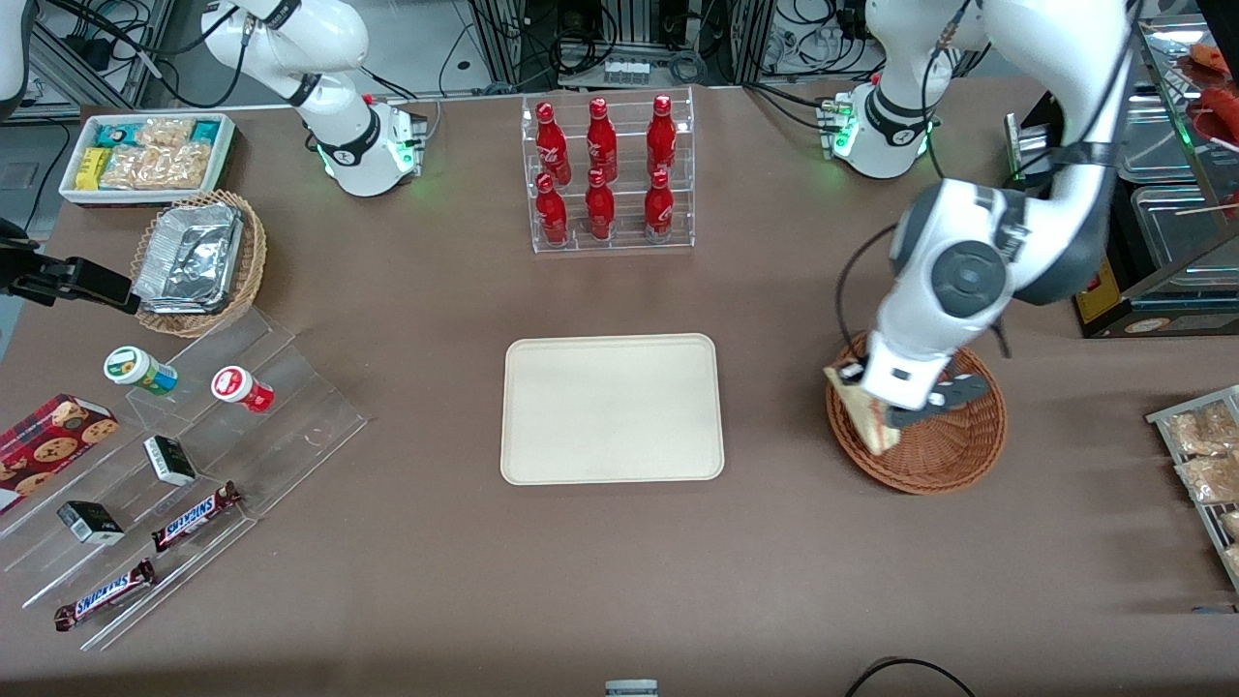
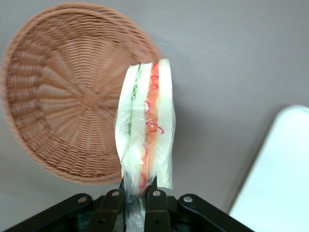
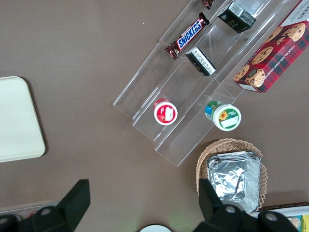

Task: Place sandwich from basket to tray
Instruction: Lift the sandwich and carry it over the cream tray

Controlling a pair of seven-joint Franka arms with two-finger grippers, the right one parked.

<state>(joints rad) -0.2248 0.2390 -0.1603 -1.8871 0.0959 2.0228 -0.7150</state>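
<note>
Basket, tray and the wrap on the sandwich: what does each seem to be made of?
The basket looks like woven wicker, reddish-brown, with ribs radiating from its centre. The tray seems to be matte cream plastic, smooth with a moulded low rim, though this is uncertain. The sandwich, held by the gripper above the basket's edge, appears wrapped in thin clear film, judging by its glossy wrinkles.

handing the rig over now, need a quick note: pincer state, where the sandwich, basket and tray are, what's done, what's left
Pincer: shut on the sandwich, holding it by one end, lifted above the rim of the basket on the side toward the tray.
Basket: nothing else in it, at the working arm's end of the table.
Tray: bare, at the table's middle, nearer the front camera than the rack of red bottles.
Done: sandwich gripped and raised out of the basket.
Left: carry it over the tray, lower it, release.
</note>
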